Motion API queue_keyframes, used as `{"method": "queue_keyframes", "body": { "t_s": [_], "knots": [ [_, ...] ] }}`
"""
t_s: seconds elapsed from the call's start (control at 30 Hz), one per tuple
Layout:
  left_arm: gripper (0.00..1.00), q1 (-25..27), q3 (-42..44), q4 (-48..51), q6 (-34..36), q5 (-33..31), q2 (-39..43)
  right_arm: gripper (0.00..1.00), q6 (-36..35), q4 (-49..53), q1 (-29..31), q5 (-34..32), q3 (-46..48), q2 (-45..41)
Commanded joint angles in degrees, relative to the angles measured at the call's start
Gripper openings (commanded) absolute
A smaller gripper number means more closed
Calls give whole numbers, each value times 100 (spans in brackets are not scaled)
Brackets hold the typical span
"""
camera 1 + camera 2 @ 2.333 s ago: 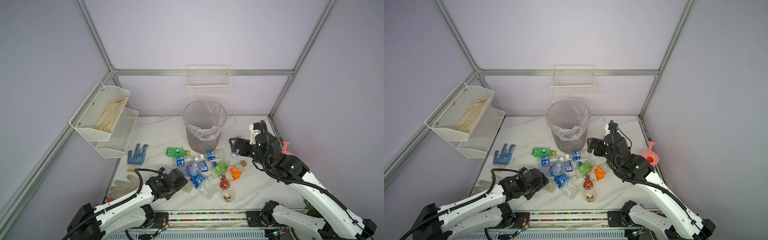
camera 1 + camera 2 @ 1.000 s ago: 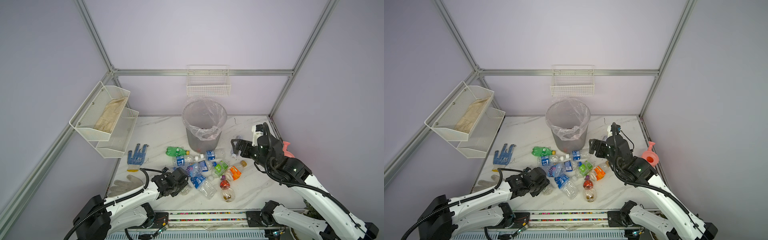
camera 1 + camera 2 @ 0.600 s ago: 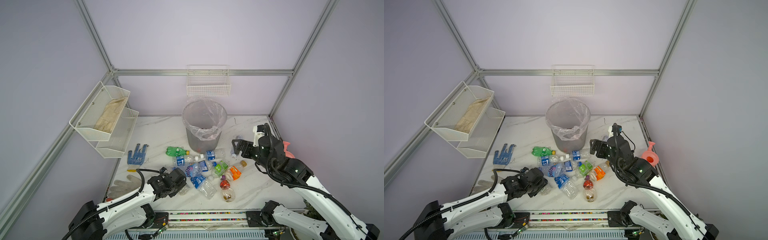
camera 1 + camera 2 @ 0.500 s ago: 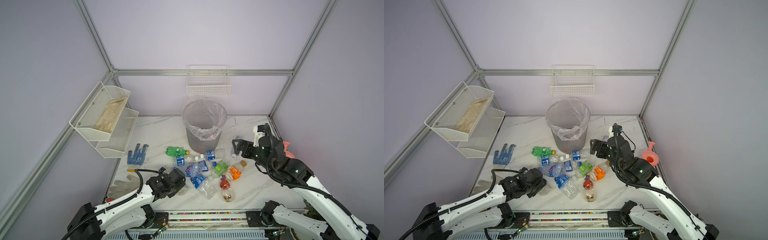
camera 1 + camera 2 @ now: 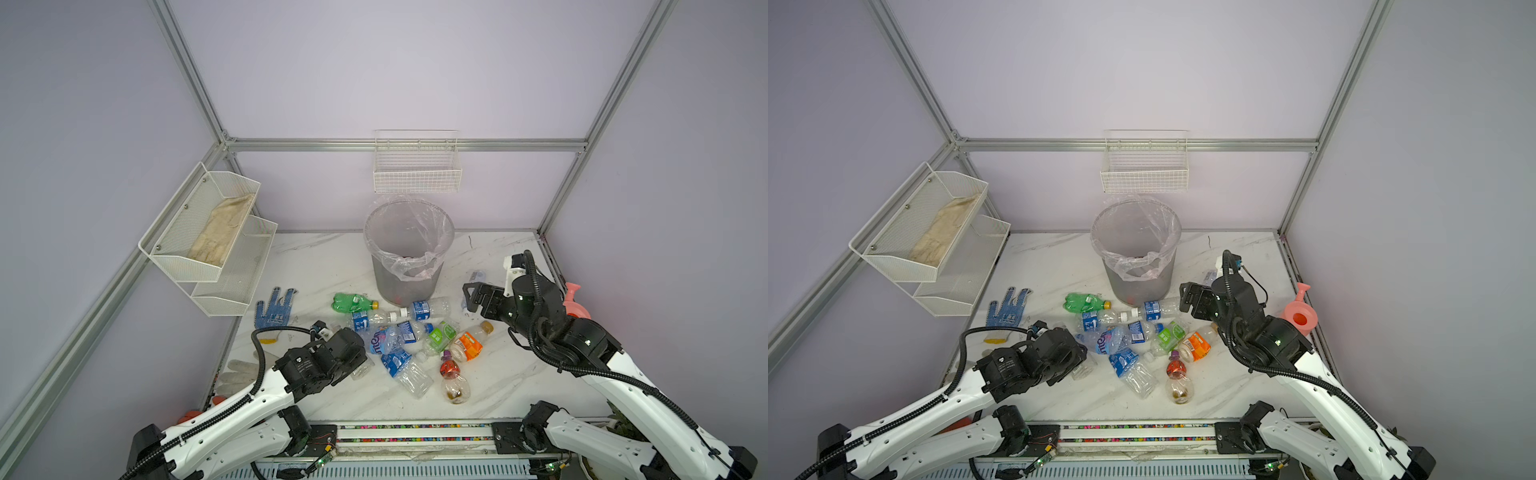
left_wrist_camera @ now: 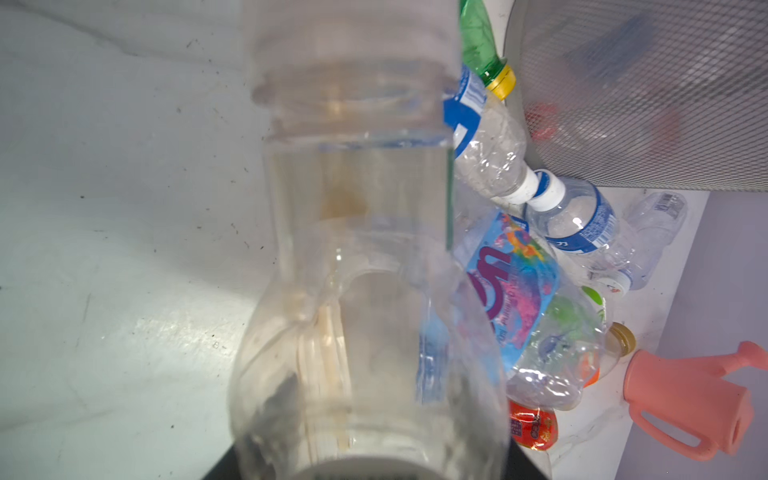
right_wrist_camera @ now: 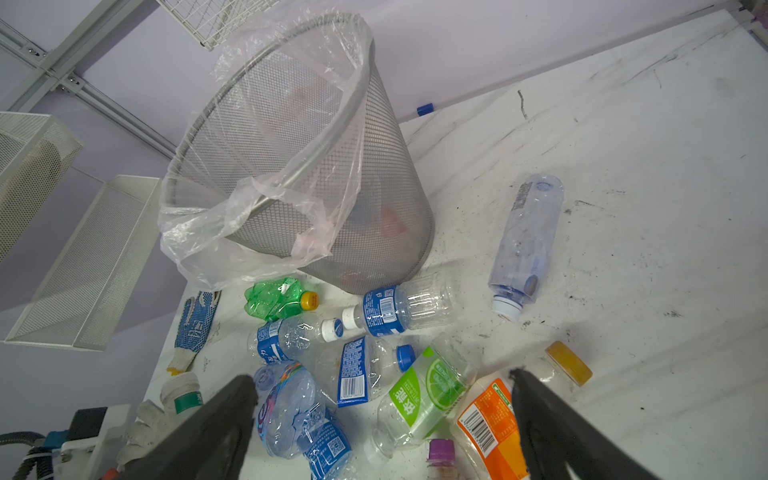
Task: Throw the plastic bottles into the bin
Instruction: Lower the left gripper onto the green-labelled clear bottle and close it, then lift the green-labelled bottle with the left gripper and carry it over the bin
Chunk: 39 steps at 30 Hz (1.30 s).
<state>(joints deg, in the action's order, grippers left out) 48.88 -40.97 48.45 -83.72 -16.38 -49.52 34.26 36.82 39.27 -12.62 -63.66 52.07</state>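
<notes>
My left gripper (image 5: 353,359) is low over the table's front left, shut on a clear plastic bottle (image 6: 357,257) that fills the left wrist view; in a top view that bottle (image 5: 364,371) pokes out beside the jaws. A pile of plastic bottles (image 5: 415,336) with blue, green, orange and red labels lies in front of the bin (image 5: 409,249), a grey mesh wastebasket lined with a clear bag. A green bottle (image 5: 351,302) lies at the pile's left. My right gripper (image 5: 471,297) hangs open above the pile's right side, its fingers (image 7: 224,419) spread wide and holding nothing.
One clear bottle (image 7: 525,245) lies alone right of the bin. A pink watering can (image 5: 575,301) stands by the right wall. A blue glove (image 5: 276,309) and a white glove (image 5: 239,372) lie on the left. White wire baskets (image 5: 417,168) hang on the walls.
The left arm has shifted slightly at the front left, now holding the clear bottle. The right gripper has sunk a little towards the pile and stays open.
</notes>
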Motion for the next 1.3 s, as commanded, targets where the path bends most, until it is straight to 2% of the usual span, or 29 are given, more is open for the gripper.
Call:
{"method": "queue_keyframes", "body": {
  "t_s": [0.0, 0.43, 0.9, 1.1, 1.27],
  "knots": [
    [32, 18, -717, 315, 371, -399, 78, 97, 46, 24, 8, -4, 63, -31],
    [31, 23, -2272, 871, 1495, -1112, -97, 97, 76, -174, 10, 246, 325, 106],
    [31, 24, -4887, 1002, 3257, -2000, -1106, 97, 215, -247, 3, 540, 852, -171],
    [31, 22, -5938, 892, 4059, -2093, -1680, 97, 239, -210, 3, 552, 916, -248],
    [31, 18, -6453, 580, 4570, -2038, -1959, 97, 247, -190, 5, 558, 947, -296]
  ]
}}
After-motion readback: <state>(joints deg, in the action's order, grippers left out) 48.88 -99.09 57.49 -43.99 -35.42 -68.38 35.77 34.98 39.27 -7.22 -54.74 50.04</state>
